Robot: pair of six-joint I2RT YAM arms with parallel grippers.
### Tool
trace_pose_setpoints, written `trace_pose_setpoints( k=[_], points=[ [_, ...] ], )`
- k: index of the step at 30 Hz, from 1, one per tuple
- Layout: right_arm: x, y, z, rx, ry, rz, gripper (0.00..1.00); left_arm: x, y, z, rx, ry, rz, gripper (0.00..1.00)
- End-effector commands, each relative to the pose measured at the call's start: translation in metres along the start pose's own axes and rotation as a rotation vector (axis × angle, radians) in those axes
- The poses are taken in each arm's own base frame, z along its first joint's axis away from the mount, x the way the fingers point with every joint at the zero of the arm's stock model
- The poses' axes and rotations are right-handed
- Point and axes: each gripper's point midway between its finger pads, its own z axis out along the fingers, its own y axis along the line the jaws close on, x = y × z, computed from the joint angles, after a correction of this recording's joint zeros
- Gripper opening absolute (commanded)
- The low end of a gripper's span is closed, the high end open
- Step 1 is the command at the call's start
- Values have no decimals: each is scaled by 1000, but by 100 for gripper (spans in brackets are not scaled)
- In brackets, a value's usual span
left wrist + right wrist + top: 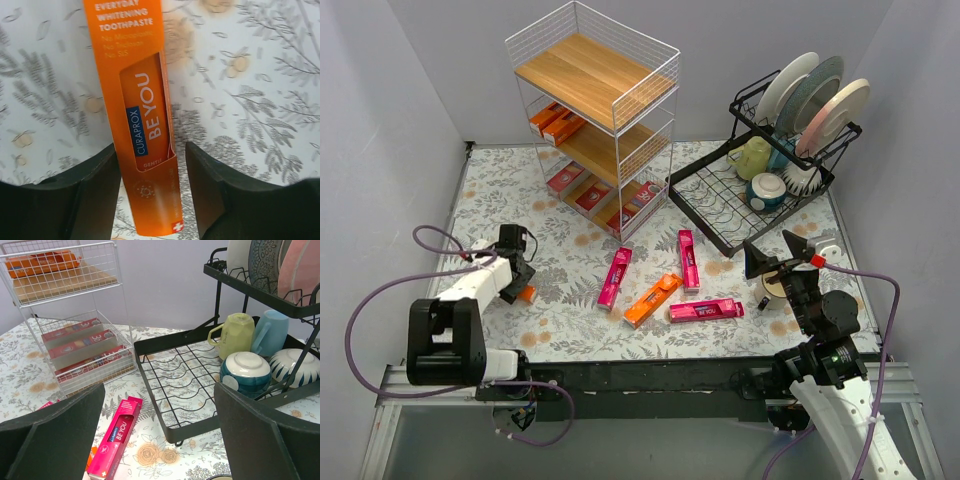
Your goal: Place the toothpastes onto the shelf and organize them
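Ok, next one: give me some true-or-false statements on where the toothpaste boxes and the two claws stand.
1. The shelf has nothing on its top board. True.
2. The left claw straddles a pink box. False: an orange box lies between its fingers, with a gap showing on one side.
3. Orange boxes lie on the shelf's middle board. True.
4. The right claw holds a pink box. False: it is open and empty, facing the dish rack.
5. Three pink boxes lie loose on the table. True.
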Motion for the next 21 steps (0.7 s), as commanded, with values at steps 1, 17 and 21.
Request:
trace_pose_setpoints(
  k=[1, 17, 21],
  points=[
    [-28, 3, -1, -9, -90, 10, 99, -5, -54, -2, 180, 38, 125, 50],
    [-27, 2, 0, -6, -84, 7, 99, -3, -137, 5, 340, 4, 601, 55],
    [-26, 3, 0, -10, -77, 7, 99, -12, -125, -8, 331, -45, 507, 67]
  ],
)
